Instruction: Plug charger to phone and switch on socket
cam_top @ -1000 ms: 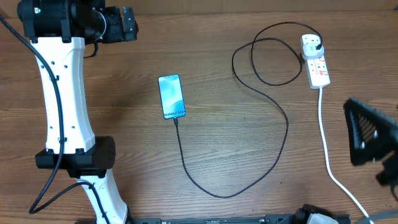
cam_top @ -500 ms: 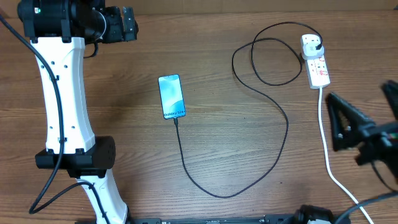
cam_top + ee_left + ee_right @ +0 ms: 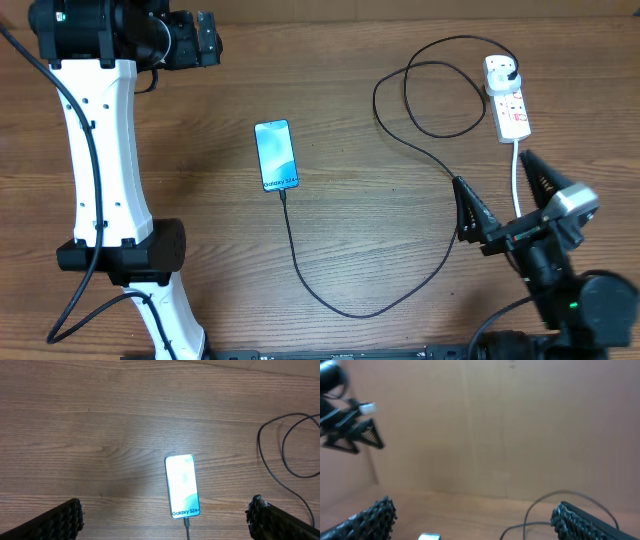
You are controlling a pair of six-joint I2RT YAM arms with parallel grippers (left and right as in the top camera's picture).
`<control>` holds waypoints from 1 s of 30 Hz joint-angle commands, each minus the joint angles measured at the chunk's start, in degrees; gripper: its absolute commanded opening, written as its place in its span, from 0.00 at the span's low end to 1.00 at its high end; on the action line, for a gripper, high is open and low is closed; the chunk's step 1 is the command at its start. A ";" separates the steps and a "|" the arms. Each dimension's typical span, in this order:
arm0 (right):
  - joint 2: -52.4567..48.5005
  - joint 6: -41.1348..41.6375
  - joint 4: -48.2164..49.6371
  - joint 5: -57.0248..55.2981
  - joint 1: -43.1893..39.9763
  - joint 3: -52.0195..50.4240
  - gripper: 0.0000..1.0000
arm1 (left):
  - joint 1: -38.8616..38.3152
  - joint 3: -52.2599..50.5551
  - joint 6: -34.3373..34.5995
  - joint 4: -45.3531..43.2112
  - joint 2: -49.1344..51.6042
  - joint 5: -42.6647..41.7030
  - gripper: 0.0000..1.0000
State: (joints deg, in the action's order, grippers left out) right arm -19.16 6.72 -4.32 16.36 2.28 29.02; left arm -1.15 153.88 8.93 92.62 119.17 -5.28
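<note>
Item, right pincer point(image 3: 491, 167): mine, jaws spread wide and holding nothing, hanging over the table point(image 3: 350, 60) at its right side, its fingertips pointing toward the far edge. The thick white cord point(image 3: 519, 205) passes under the gap between the fingers, and one bend of the charger point(image 3: 290, 232) lies just beside the left-hand finger. Item, left pincer point(image 3: 164, 510): also released and empty, held high at the far left. In its own camera the phone point(image 3: 277, 155) sits between the two fingers, well below them. Item, phone: flat on the table left of centre, screen lit and facing up, its long side running roughly away from me. Item, charger: thin black cable, one end meeting the phone's near short edge. From there it sweeps toward me, curves right, climbs and coils once before its white plug sits in the socket point(image 3: 512, 103). Item, socket: white strip at the far right corner (switch position too small to read).
</note>
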 commanded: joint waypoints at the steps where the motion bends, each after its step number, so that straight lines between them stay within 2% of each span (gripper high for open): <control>1: 4.63 5.70 5.05 -11.45 1.90 -8.63 1.00 | 0.00 -0.07 0.31 -0.02 0.39 0.35 1.00; 6: 11.04 5.49 10.58 -14.86 2.27 -20.52 1.00 | 0.00 -0.07 0.31 -0.02 0.39 0.35 1.00; 14: 18.67 5.49 9.16 -14.84 2.25 -28.13 1.00 | 0.00 -0.07 0.31 -0.02 0.39 0.35 1.00; 20: 19.02 5.51 -0.42 -14.69 2.27 -28.55 1.00 | 0.00 -0.07 0.31 -0.02 0.39 0.35 1.00; 30: 18.99 5.51 -0.35 -14.62 2.25 -28.55 1.00 | 0.00 -0.07 0.31 -0.02 0.39 0.37 1.00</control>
State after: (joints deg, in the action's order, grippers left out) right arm -0.73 11.99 -5.04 2.52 4.23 1.06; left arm -1.15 153.84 8.93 92.62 119.17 -5.30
